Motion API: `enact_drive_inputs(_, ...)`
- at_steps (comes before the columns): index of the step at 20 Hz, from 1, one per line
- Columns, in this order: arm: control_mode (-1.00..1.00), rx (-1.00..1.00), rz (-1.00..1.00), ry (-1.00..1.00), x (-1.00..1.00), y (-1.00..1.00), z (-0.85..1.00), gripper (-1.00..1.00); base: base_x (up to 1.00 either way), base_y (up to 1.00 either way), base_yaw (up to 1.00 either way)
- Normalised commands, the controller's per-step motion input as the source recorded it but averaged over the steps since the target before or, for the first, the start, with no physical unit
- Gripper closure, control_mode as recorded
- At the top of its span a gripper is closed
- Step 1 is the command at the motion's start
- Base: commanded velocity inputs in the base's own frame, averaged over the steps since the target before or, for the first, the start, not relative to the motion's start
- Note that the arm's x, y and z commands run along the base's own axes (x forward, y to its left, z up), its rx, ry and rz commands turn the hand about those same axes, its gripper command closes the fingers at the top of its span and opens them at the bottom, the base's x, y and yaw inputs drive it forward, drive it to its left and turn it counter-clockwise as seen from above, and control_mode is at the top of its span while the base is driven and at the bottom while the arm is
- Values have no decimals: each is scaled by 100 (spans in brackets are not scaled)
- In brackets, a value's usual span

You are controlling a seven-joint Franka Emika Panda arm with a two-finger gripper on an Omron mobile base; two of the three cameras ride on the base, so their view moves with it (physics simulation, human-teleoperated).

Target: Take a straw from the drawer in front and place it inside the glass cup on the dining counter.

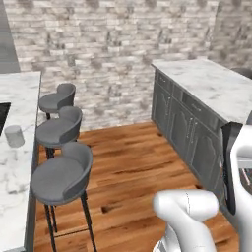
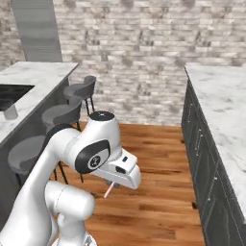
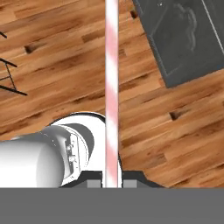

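My gripper point(image 3: 112, 183) is shut on the straw point(image 3: 112, 87), a thin pink-and-white stick running straight up the hand view over the wood floor. From the right base view, the straw's tip point(image 2: 109, 191) pokes out below the hand, and the gripper point(image 2: 115, 184) hangs low over the floor between the two counters. The glass cup point(image 1: 14, 136) stands upright on the dining counter point(image 1: 19, 93) at the far left, beside the black cooktop point(image 2: 12, 93); the same cup point(image 2: 9, 113) is well left of the hand. Drawers are in view at the right of the left base view.
Three grey bar stools point(image 1: 63, 174) line the dining counter's edge between the arm and the cup. Grey wall cabinets with a marble top point(image 1: 206, 83) run along the right. A dark grey slab point(image 3: 183, 39) lies at the hand view's top right. A brick wall closes the back.
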Motion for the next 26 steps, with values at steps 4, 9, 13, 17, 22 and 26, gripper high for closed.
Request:
enact_drive_inputs(4,100,0,0,0,0,0,0,100,77,-41,54)
enact_drive_inputs(9,100,0,0,0,0,0,0,100,58,-47,54)
enact_drive_inputs(13,100,0,0,0,0,0,0,100,50,-52,55)
enact_drive_inputs(17,100,0,0,0,0,0,0,100,50,-61,53)
enact_drive_inputs(22,100,0,0,0,0,0,0,100,28,-70,50)
enact_drive_inputs(26,100,0,0,0,0,0,0,100,7,-72,52)
